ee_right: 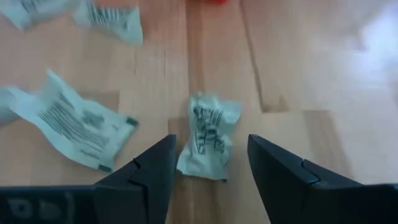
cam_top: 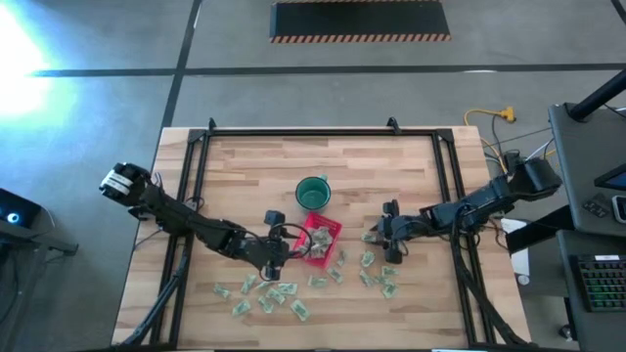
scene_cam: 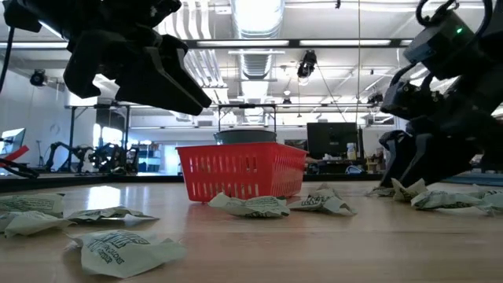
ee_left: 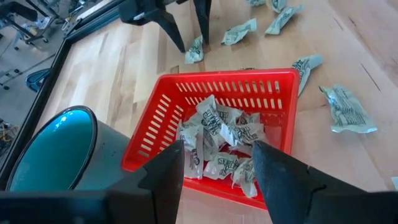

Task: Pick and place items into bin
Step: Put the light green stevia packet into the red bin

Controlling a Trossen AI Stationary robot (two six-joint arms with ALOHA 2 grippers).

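I see my left end effector hanging just over the red bin near the middle of the bench, fingers apart and empty; a heap of wrapped items already lies inside. My right end effector is low toward the bench's right edge, fingers spread either side of one crumpled wrapper. More wrappers are scattered along the front edge. A green cup stands just behind the bin.

My counter is pale wood planks on a grey concrete floor. There's a hazard-striped black mat out back, silver ceiling ducts overhead, and a keyboard off right.
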